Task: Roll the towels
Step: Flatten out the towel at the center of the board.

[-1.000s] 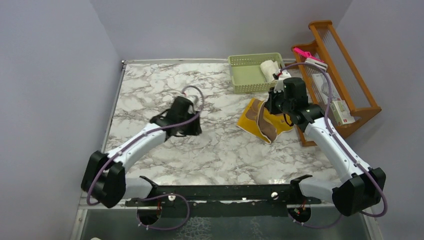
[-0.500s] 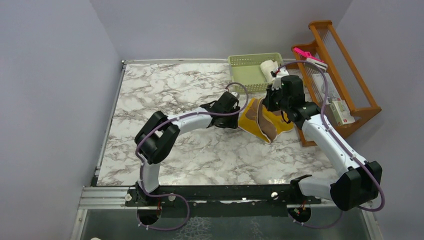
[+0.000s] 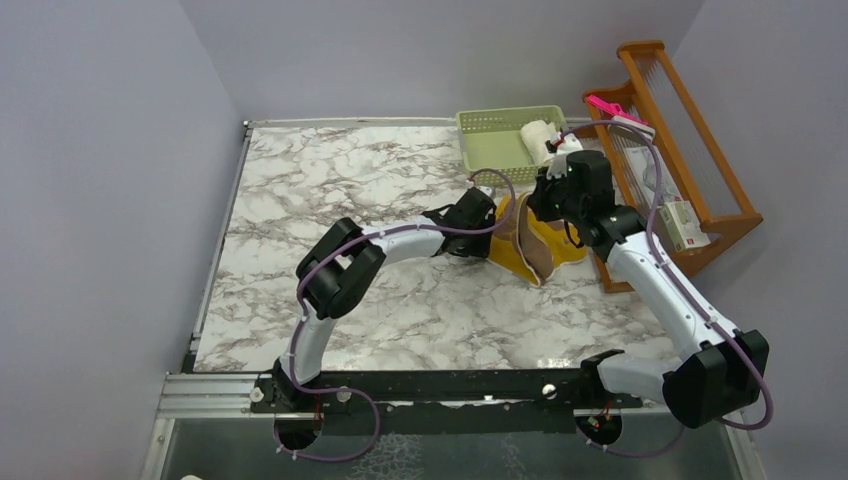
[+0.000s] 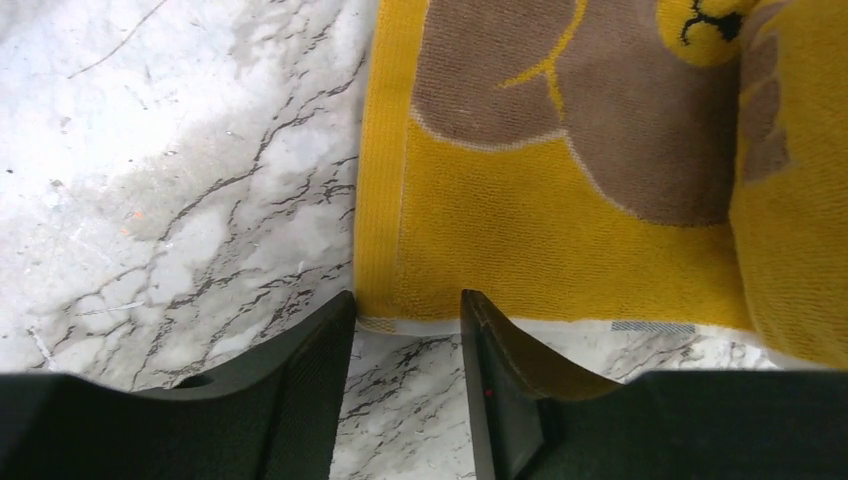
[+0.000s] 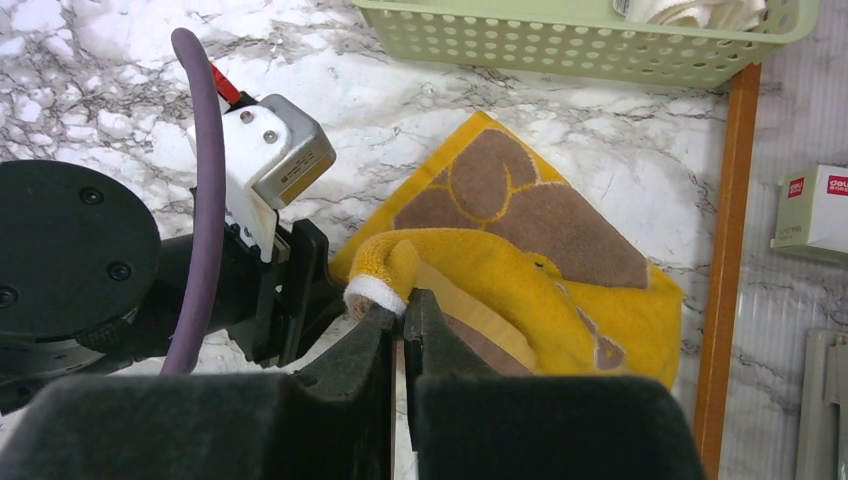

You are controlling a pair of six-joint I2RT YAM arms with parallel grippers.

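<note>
a pale green perforated basket (image 3: 500, 178) sits at the far edge of the marble table (image 3: 330, 180), near a slanted wooden rack (image 3: 735, 232) holding a pink item (image 3: 603, 104) and a small white box (image 3: 683, 225).

Left arm swung across bench (image 3: 300, 190), from open middle toward right side. Upper link, earlier low at left near edge, now raised, elbow folded near centre, forearm stretched rightward. Left claw (image 4: 405, 305): a second ago well apart from mustard-yellow bear towel (image 4: 560, 230), half a second ago just beside it, now at its hemmed edge, jaws parted either side of hem. Towel's left corner, earlier bare in overhead view, now hidden behind left claw.
</note>
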